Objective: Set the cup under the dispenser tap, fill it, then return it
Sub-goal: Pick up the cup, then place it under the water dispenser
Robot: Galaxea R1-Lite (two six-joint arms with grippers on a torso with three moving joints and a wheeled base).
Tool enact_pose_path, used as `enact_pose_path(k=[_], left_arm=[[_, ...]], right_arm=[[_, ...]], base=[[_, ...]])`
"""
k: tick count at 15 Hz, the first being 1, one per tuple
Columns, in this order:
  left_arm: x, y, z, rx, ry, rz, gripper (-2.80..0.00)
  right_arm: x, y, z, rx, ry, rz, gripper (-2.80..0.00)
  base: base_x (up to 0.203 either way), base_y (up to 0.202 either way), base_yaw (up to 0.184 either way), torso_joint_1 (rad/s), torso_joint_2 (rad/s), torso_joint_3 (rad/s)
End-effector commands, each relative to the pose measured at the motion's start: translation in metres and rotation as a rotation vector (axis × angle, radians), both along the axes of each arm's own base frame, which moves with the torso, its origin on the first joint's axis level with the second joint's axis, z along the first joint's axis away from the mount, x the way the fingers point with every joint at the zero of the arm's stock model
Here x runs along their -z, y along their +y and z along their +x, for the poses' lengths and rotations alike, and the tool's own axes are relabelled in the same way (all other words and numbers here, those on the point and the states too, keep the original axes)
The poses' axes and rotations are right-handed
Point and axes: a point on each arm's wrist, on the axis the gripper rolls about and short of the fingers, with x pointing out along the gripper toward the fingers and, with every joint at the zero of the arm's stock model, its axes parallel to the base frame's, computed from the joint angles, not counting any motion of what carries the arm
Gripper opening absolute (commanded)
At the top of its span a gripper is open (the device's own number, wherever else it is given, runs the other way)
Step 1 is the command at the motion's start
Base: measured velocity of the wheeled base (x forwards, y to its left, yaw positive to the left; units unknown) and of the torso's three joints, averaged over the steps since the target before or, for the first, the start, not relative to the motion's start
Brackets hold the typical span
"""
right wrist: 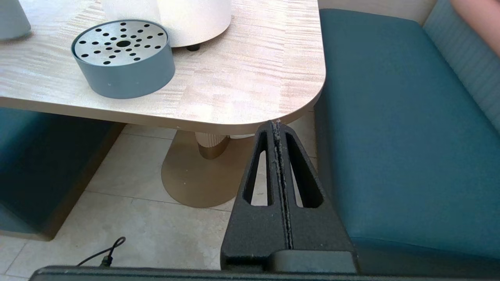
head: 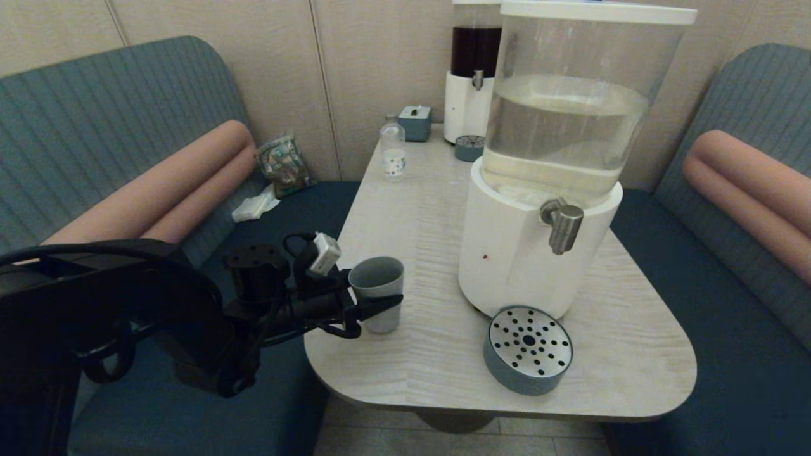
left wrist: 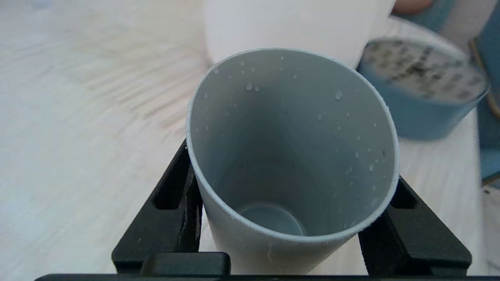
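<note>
The grey-blue cup (head: pixel 377 278) stands upright at the table's near left edge, left of the big white-based dispenser (head: pixel 507 253). My left gripper (head: pixel 380 296) is shut on the cup, one black finger on each side of it. From the left wrist, the cup (left wrist: pixel 289 128) fills the space between the fingers (left wrist: pixel 175 203), with water droplets on its inner wall. The steel dispenser tap (head: pixel 562 225) points down over the round perforated drip tray (head: pixel 529 348), well right of the cup. My right gripper (right wrist: pixel 274 125) is shut and empty, below the table's front right corner.
A dark-liquid dispenser (head: pixel 472 69), a small clear bottle (head: pixel 393 149), a blue-grey box (head: pixel 415 121) and a second drip tray (head: pixel 469 147) stand at the table's far end. Teal benches (right wrist: pixel 390 117) flank the table (head: pixel 621 329).
</note>
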Motion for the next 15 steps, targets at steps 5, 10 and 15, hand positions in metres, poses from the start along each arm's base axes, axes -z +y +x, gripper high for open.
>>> enact_pose_path(k=[5,10,15], left_arm=[[-0.063,-0.053,-0.052,0.083,-0.103,-0.093,-2.8],[-0.07,-0.132,-0.071,0.133,-0.102,-0.178,-2.8],[-0.04,-0.154,-0.057,0.157,-0.068,-0.154,-2.8]], right_arm=[[0.0,0.0,0.0,-0.001,0.0,0.001,-2.8],[0.0,0.0,0.0,-0.001,0.001,0.001,-2.8],[0.0,0.0,0.0,-0.001,0.001,0.001,-2.8]], base=[[0.0,0.0,0.0,0.0,0.0,0.0],[0.0,0.0,0.0,0.0,0.0,0.0],[0.0,0.0,0.0,0.0,0.0,0.0]])
